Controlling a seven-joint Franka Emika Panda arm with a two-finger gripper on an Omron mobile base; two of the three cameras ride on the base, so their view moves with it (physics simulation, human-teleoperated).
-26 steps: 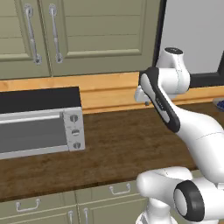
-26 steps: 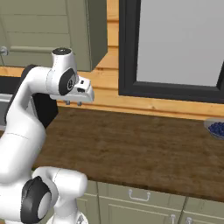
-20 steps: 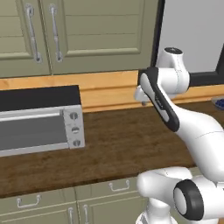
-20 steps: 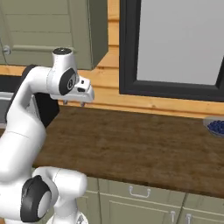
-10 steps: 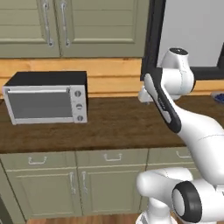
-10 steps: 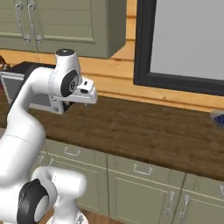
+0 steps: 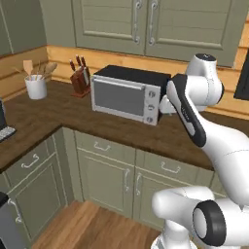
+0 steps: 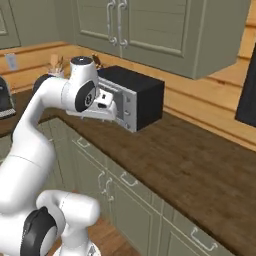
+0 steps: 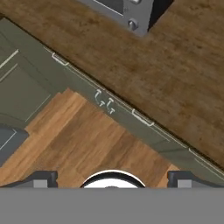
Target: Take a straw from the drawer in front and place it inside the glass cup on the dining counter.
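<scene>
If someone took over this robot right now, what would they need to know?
Gripper: open, fingers wide apart, holding nothing, raised near the toaster oven.
Around it: a wall worktop with a knife block and utensil crock.
Done: nothing yet.
Left: reach the drawer, take a straw, put it in the glass cup on the dining counter.

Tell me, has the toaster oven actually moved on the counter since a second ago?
No. The toaster oven sits against the wooden back wall as before; the whole picture shifted, so the base and cameras moved.
</scene>
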